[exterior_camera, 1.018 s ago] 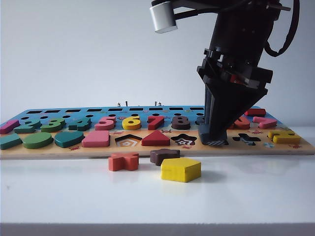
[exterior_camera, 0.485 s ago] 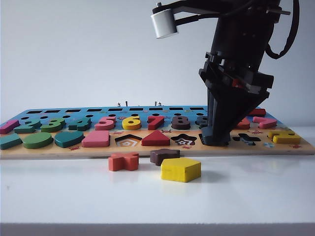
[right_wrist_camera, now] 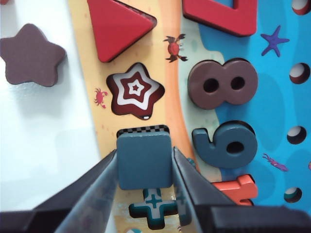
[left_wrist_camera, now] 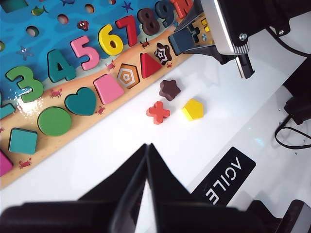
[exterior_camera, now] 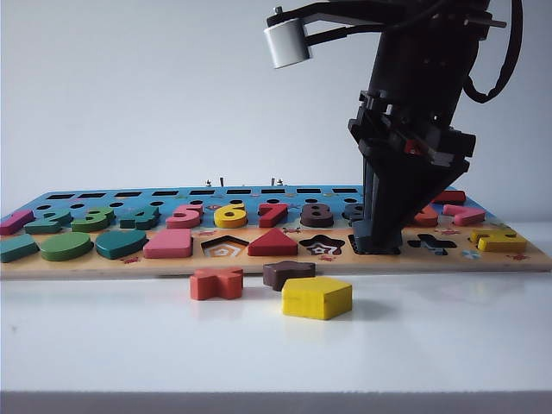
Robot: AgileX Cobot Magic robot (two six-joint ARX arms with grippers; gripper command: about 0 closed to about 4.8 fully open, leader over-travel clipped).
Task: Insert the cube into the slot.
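Note:
The cube (right_wrist_camera: 145, 162), a dark navy square block, is gripped by my right gripper (right_wrist_camera: 145, 151), shut on it from both sides. It sits over the slot (right_wrist_camera: 143, 129), of which only a thin checkerboard strip shows past the cube's far edge. In the exterior view the right gripper (exterior_camera: 375, 241) points down at the wooden puzzle board (exterior_camera: 172, 263), with the cube (exterior_camera: 376, 245) low at the board's surface. My left gripper (left_wrist_camera: 146, 145) is shut on nothing, above the white table, away from the board.
On the table in front of the board lie a yellow pentagon block (exterior_camera: 316, 297), a brown star (exterior_camera: 288, 273) and a red-orange cross (exterior_camera: 216, 283). Beside the slot are the star cut-out (right_wrist_camera: 136, 93) and cross cut-out (right_wrist_camera: 154, 208). Number pieces fill the row behind the shapes.
The cube has sunk lower over the slot; the checkerboard still shows under it in the exterior view. The left arm has kept still.

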